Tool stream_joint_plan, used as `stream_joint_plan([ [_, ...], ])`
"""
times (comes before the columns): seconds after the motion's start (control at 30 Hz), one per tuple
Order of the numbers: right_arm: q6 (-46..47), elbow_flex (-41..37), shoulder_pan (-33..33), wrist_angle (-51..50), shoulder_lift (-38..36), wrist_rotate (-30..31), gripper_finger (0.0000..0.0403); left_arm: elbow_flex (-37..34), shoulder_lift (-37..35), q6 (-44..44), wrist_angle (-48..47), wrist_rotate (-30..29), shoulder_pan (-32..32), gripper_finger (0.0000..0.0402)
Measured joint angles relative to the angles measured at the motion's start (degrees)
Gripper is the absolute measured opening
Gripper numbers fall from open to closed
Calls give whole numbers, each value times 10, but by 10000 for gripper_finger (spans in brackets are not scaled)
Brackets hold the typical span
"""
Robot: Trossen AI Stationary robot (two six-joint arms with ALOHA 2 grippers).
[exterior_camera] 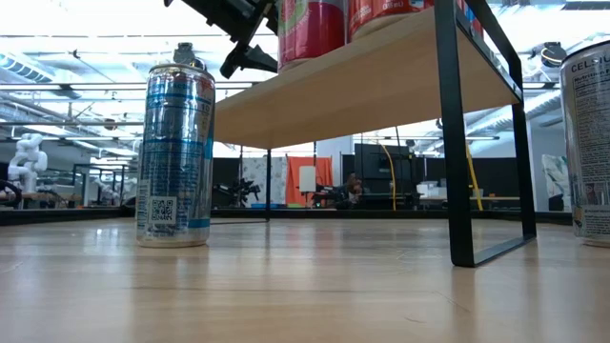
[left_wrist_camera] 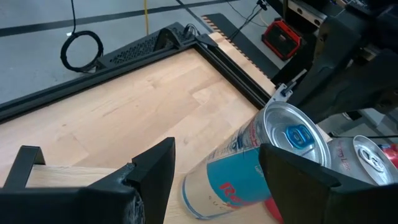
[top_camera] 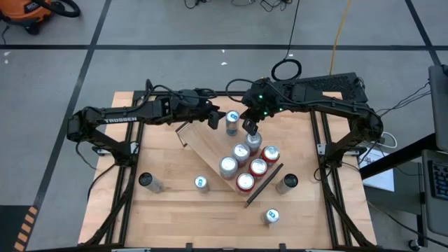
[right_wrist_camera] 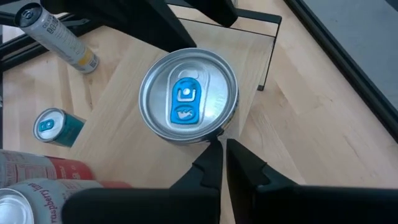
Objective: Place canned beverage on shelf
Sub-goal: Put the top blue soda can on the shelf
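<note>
Both grippers meet over the far end of the shelf [top_camera: 227, 150], a pale smooth wood board with a thin black rail at each short end, sitting askew on the larger plank tabletop [top_camera: 175, 210]. From the left, the left gripper [top_camera: 215, 117] has its dark, blunt fingers [left_wrist_camera: 152, 171] spread wide; between them, in its wrist view, stands the blue-and-silver can [left_wrist_camera: 249, 165], a slim aluminium cylinder with a blue pull tab, and both fingers press against it. That can [top_camera: 232, 122] stands at the shelf's far end. Just to its right the right gripper [top_camera: 249, 127] hangs with its fingertips pressed together on nothing, right beside the can's shiny rim [right_wrist_camera: 188, 96].

Nearer on the board stand more cans in a cluster: silver-topped ones [top_camera: 241, 152] and red-topped ones [top_camera: 258, 167].

Off the shelf, on the table, a dark-topped can [top_camera: 146, 181] stands at the near left, a small blue-tabbed can [top_camera: 201, 183] just beside the shelf, another dark-topped can [top_camera: 288, 182] at the right, and a blue-tabbed can [top_camera: 271, 216] near the front. At table level a tall silver-blue can [exterior_camera: 174, 148] stands upright beside the shelf's black metal leg [exterior_camera: 457, 143].
</note>
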Motion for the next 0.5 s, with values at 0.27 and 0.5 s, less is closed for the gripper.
stream_joint_plan([
  [0.27,-5,0,0,-2,0,-1,0,0,0,-1,-3,1,0,246],
  [0.5,-6,0,0,-4,0,-31,0,0,0,0,-4,1,0,246],
])
